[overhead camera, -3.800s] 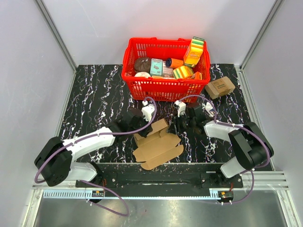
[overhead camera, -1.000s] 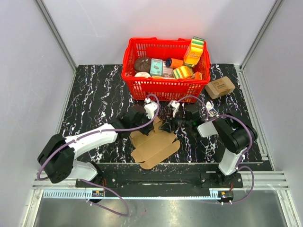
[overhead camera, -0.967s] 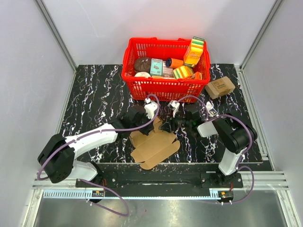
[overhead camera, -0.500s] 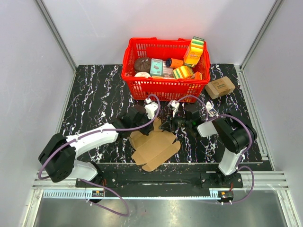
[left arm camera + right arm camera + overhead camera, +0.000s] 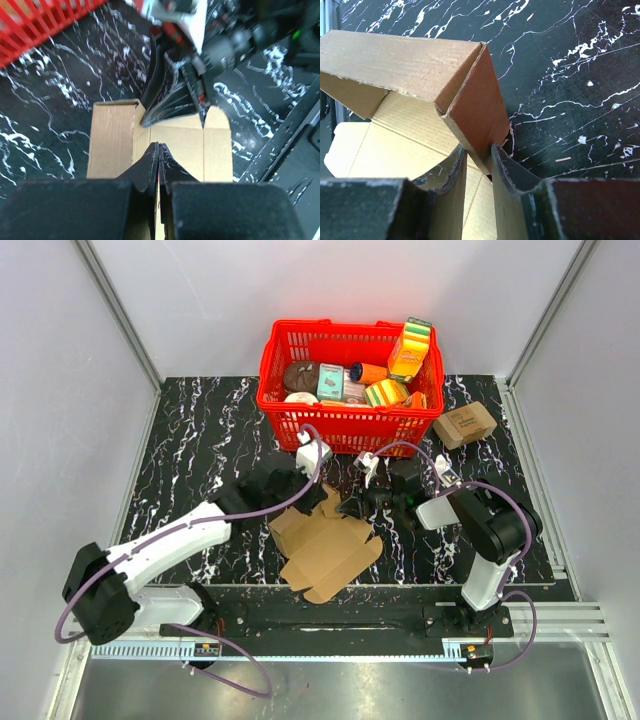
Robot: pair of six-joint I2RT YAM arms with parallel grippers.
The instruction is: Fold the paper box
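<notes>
1. Paper box [image 5: 325,545]: your right gripper [image 5: 477,147] clamps its raised flap between both fingers [image 5: 507,167].
2. Your left gripper [image 5: 158,145] is clenched, tips down on the flat panel. You cannot tell whether any cardboard is pinched there.
3. From above, both arms hide the box's far edge.
4. You have two grippers and one box, lying half open on the table [image 5: 200,440] in front of the one red basket [image 5: 300,425]. One small carton [image 5: 465,425] sits well apart.

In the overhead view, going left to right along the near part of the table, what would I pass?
left arm's shoulder → paper box → right arm's shoulder. The basket and the small carton sit farther back, and both tools overlap the box, so they are left out.
</notes>
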